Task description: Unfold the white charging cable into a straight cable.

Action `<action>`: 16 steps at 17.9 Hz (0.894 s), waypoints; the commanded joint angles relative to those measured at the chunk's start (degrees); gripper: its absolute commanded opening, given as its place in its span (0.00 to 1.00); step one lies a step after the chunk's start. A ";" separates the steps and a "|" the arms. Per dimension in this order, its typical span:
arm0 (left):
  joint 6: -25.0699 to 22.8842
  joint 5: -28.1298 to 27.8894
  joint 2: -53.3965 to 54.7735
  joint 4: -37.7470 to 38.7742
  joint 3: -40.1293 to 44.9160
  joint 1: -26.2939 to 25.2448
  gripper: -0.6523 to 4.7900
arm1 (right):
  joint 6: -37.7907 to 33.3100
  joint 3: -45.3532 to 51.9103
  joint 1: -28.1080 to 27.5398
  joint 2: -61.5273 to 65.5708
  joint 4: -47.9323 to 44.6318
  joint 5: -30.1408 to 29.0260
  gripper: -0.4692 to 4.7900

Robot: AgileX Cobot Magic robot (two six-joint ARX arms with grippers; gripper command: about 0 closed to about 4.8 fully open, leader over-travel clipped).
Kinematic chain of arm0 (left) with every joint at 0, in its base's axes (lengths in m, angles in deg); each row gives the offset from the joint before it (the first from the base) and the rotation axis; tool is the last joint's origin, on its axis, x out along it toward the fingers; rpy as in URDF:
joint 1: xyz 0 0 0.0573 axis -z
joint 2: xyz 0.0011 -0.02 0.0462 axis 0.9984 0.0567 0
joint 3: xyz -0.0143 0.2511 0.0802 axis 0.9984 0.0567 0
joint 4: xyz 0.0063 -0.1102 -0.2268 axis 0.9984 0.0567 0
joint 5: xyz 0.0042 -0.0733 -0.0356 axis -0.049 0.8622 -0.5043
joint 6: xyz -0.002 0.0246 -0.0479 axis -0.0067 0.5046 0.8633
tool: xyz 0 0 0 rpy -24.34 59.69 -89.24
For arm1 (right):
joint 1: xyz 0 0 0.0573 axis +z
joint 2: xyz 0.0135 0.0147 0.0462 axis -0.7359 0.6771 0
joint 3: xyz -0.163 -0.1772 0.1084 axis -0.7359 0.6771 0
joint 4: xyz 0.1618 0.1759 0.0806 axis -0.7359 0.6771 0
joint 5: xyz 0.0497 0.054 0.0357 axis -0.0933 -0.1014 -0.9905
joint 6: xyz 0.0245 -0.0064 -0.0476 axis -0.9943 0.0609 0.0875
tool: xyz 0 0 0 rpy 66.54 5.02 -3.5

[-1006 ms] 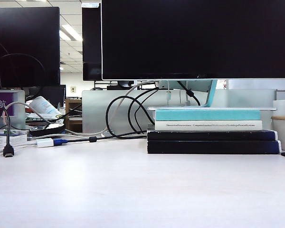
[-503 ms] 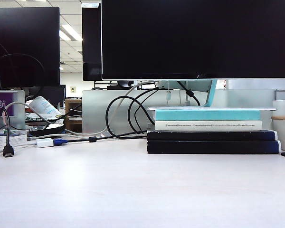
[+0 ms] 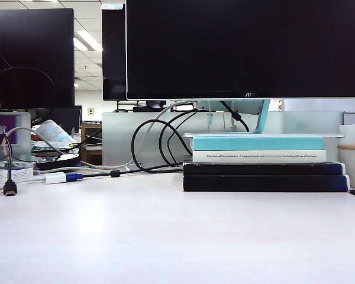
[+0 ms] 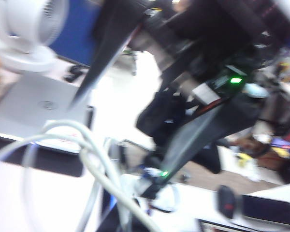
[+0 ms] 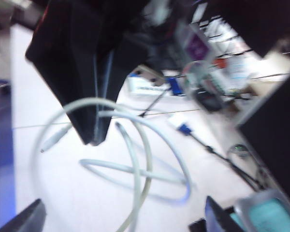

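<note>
The white charging cable [image 5: 135,169] hangs in loose loops above the pale table, one white plug [image 5: 50,141] at its end. My left gripper [image 5: 93,137] hangs over the loops, shut on a strand of the cable. In the blurred left wrist view the cable [image 4: 94,159] curls up and away from the left gripper [image 4: 118,224]. My right gripper [image 5: 123,205] stands wide open well above the table, its dark fingertips [image 5: 26,217] on either side of a strand, touching nothing. The exterior view shows neither the cable nor the grippers.
A white adapter block with a blue plug [image 3: 56,177] and black cables lie at the table's back left. A stack of books [image 3: 263,165] stands under the big monitor [image 3: 245,47]. The right arm [image 4: 203,121] crosses the left wrist view.
</note>
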 commanded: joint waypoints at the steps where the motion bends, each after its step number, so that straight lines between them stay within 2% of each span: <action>1: -1.22 -8.87 -0.17 0.09 -0.22 -0.02 0.11 | -2.78 -0.24 0.04 -2.01 1.64 1.49 0.88; 7: -2.38 -8.81 -0.46 -3.74 -0.26 -0.02 0.11 | -7.48 -0.13 0.24 -2.62 8.87 0.85 0.81; 8: -2.38 -8.46 -0.46 -4.04 -0.26 0.00 0.11 | -7.48 -0.13 0.24 -2.60 10.03 0.85 0.75; 9: -2.38 -6.51 -0.46 -4.13 -0.26 -0.02 0.11 | -7.39 -0.09 0.24 -2.43 11.34 1.07 0.61; 13: -2.38 -4.79 -0.55 -5.55 -0.26 -0.02 0.11 | -7.37 0.09 0.20 -2.16 11.52 1.31 0.60; 16: -1.25 0.39 -0.55 -7.13 -0.26 -0.02 0.11 | -7.08 0.92 0.17 -1.90 11.37 2.64 0.60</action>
